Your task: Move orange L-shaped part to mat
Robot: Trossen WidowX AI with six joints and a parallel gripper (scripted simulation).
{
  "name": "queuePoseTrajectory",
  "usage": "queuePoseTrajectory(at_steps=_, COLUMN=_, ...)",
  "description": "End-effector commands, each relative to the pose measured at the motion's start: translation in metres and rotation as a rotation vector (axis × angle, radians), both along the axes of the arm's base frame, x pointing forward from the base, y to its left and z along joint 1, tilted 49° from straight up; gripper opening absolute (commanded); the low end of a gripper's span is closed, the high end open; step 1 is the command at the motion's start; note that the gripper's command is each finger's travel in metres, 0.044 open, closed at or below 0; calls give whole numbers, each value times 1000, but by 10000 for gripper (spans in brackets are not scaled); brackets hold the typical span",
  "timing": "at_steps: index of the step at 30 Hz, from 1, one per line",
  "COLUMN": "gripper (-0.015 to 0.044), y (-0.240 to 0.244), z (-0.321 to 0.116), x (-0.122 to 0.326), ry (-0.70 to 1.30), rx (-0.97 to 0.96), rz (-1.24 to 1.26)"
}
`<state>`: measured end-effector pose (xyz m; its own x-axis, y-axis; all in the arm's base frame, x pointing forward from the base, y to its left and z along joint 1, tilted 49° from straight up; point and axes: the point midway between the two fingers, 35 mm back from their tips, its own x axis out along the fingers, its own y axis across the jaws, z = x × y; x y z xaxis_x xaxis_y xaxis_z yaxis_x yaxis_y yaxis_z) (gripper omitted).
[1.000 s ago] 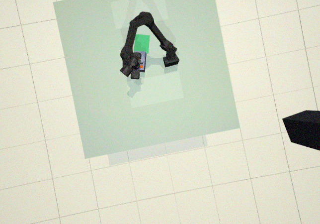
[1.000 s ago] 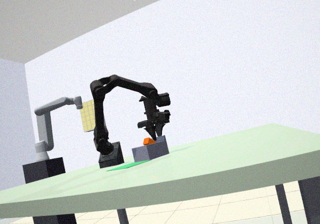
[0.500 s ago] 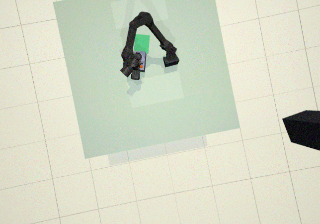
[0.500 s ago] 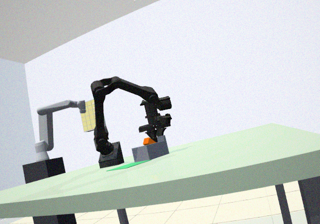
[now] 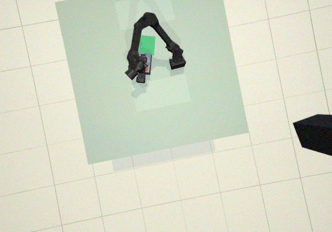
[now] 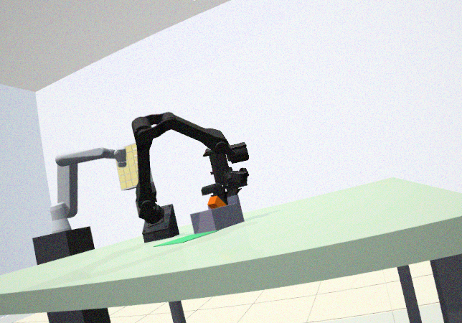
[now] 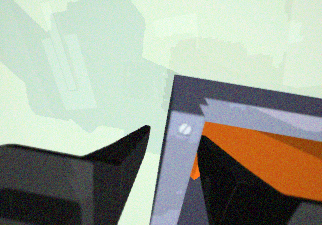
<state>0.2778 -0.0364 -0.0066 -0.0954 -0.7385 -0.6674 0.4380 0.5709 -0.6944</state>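
While one grey tray (image 6: 218, 217) stands on the pale green bench (image 6: 298, 233), it carries a single orange L-shaped part (image 6: 215, 201), tipped so one end rises above the tray's rim at about 12 o'clock of the tray in the exterior view. From the wrist camera, the part (image 7: 260, 153) lies in the pocket at 3 o'clock, framed by the tray wall (image 7: 177, 158). One gripper (image 7: 172, 153) is down at the tray, partly open and gripping nothing: one finger (image 7: 125, 145) sits outside the wall over the bench, the other (image 7: 220, 175) inside, against the orange part. One green mat (image 5: 147, 44) lies just beside the tray (image 5: 148, 60) at 12 o'clock in the top view
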Motion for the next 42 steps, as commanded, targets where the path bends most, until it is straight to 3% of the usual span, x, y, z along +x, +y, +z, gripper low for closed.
queuePoseTrajectory(at_steps=1, gripper=180, y=-4, z=-1, x=-3, ry=9, rx=-7, rz=-3)
queuePoseTrajectory(at_steps=28, gripper=180, y=16, z=2, x=5, ry=8, rx=-5, rz=-3)
queuePoseTrajectory(at_steps=37, gripper=180, y=77, z=69, x=9, ry=10, rx=-3, rz=-3)
queuePoseTrajectory(at_steps=42, gripper=180, y=78, z=71, x=9, ry=10, rx=-3, rz=-3)
